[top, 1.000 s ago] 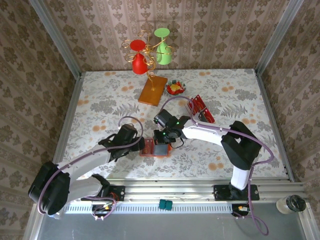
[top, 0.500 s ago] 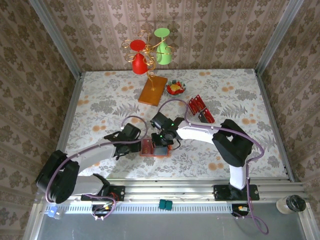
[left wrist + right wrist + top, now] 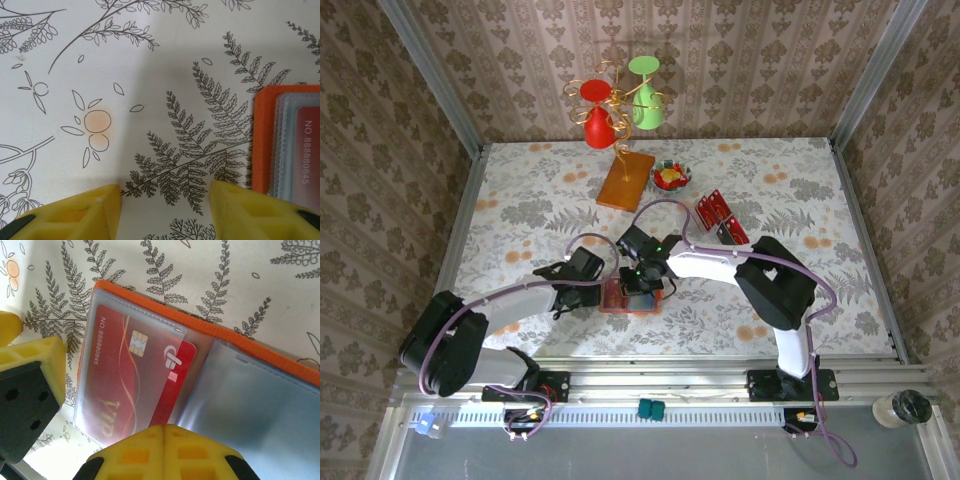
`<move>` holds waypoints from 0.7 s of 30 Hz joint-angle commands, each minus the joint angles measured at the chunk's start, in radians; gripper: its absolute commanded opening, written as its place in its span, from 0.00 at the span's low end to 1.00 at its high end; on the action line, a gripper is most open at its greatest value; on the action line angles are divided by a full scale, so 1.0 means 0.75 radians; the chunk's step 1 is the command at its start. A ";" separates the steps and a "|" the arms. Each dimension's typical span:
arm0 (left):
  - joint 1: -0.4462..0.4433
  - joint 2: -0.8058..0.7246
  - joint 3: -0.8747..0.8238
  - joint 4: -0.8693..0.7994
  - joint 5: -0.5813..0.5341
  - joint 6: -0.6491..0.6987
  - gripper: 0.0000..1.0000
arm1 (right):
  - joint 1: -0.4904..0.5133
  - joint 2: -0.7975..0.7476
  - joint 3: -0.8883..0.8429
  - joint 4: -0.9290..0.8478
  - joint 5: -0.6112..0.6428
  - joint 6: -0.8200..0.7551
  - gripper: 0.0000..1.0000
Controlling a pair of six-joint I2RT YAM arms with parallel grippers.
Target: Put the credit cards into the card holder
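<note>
The orange card holder lies open on the flowered cloth near the front edge. In the right wrist view a red credit card sits in the clear pocket of the card holder, its right end sticking out. My right gripper is shut, its tips at the card's near edge; from above the right gripper hangs over the holder. My left gripper is open over bare cloth, just left of the card holder. More red credit cards lie at the right.
An orange-brown wooden board and a small bowl lie at the back. A wire stand with a red and a green glass rises behind them. Metal rails edge the table; a bottle stands off it at front right.
My left gripper has come down by the holder's left edge. My right gripper has come down a little over the holder and stays shut.
</note>
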 commanded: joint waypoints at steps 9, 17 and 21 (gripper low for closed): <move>-0.042 0.112 0.019 0.070 0.040 0.025 0.48 | 0.015 0.068 0.065 -0.037 -0.023 -0.022 0.02; -0.078 0.143 0.019 0.096 0.042 0.008 0.47 | 0.018 0.094 0.066 -0.017 -0.048 -0.004 0.02; -0.092 0.147 0.016 0.101 0.042 0.003 0.47 | 0.017 0.091 0.054 0.022 -0.076 0.025 0.02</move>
